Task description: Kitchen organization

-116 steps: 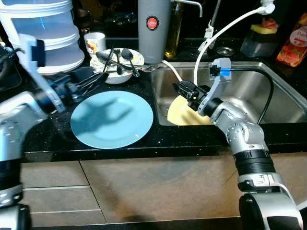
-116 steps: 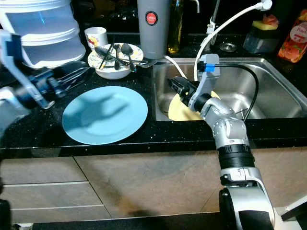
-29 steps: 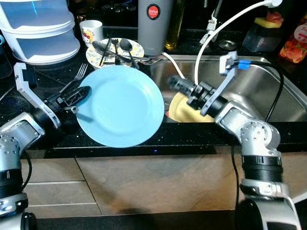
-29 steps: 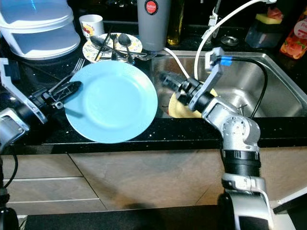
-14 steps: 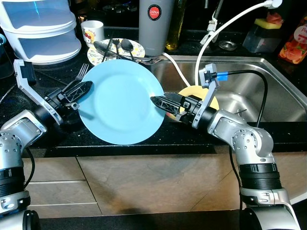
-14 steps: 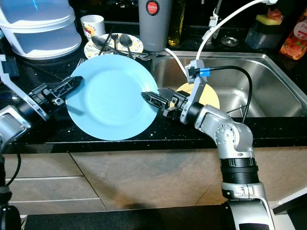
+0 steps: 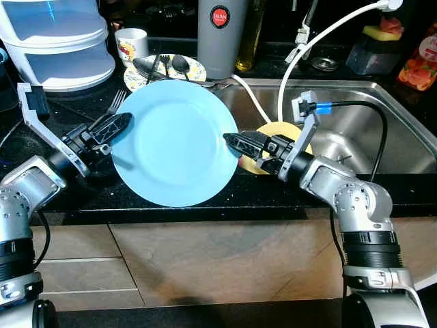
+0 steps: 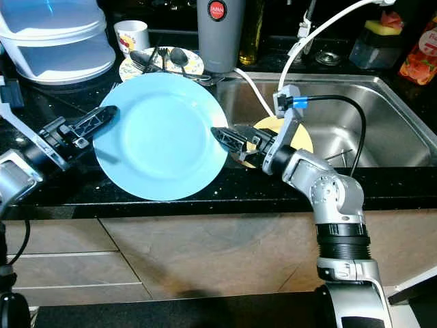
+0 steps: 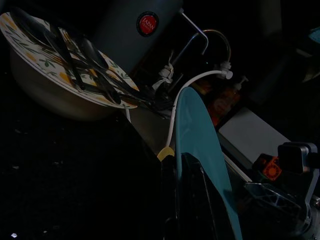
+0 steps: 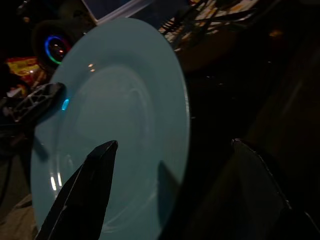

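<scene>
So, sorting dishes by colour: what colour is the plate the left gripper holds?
Light blue plate, clearest in the left eye view, held by the left gripper.

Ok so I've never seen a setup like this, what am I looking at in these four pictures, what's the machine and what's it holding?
It is a humanoid robot with two silver arms, each ending in two long black fingers. The two wide pictures come from cameras on its head, looking down at a black kitchen counter and a steel sink. The two dark pictures come from cameras on its wrists, looking along the fingers.

The left gripper is shut on the rim of a blue plate, holding it tilted up off the counter. The right gripper is open at the plate's opposite rim.

Behind the plate are a bowl with spoons in it, a mug, a fork, a grey flask and stacked white containers. A yellow plate lies in the sink.
</scene>
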